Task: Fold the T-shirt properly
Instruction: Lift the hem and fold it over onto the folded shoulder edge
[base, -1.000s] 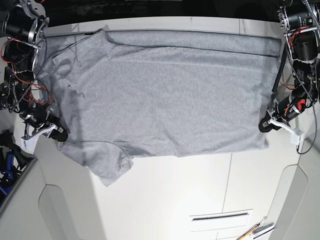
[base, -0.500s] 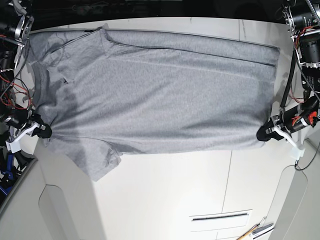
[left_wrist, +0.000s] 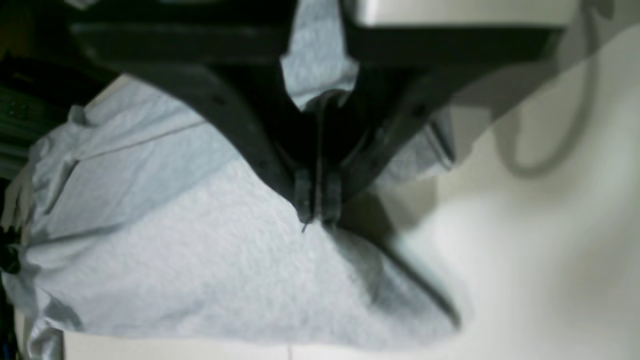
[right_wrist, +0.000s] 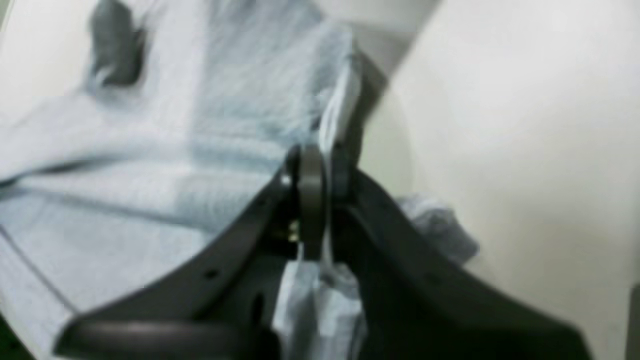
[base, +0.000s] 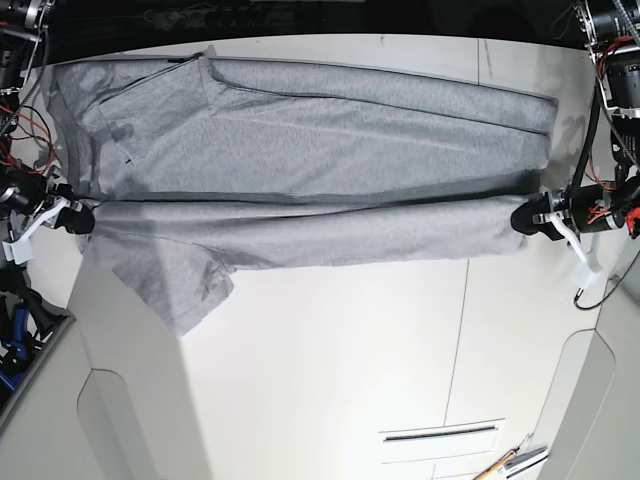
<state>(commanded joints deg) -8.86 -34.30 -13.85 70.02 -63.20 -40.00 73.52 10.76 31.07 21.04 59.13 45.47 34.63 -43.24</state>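
Note:
The grey T-shirt (base: 300, 130) lies across the far half of the white table (base: 330, 360), plain side up. Its near edge is lifted and stretched into a taut band (base: 300, 235) between my two grippers. My left gripper (base: 527, 219) is shut on the shirt's hem corner at the right; the left wrist view shows its fingertips (left_wrist: 316, 200) pinched on grey cloth (left_wrist: 200, 260). My right gripper (base: 82, 217) is shut on the shirt near the sleeve at the left; the right wrist view shows cloth (right_wrist: 250, 100) between its closed tips (right_wrist: 320, 170). One sleeve (base: 175, 285) hangs below the band.
A slot (base: 440, 432) is set in the table's near right part. Tools (base: 510, 463) lie at the bottom edge. The arms' bases and cables stand at the far left corner (base: 20, 60) and the far right corner (base: 615, 70).
Both grippers have lifted the shirt's near edge and carried it towards the far side. The flat lower part has become a raised taut band over the shirt's middle.

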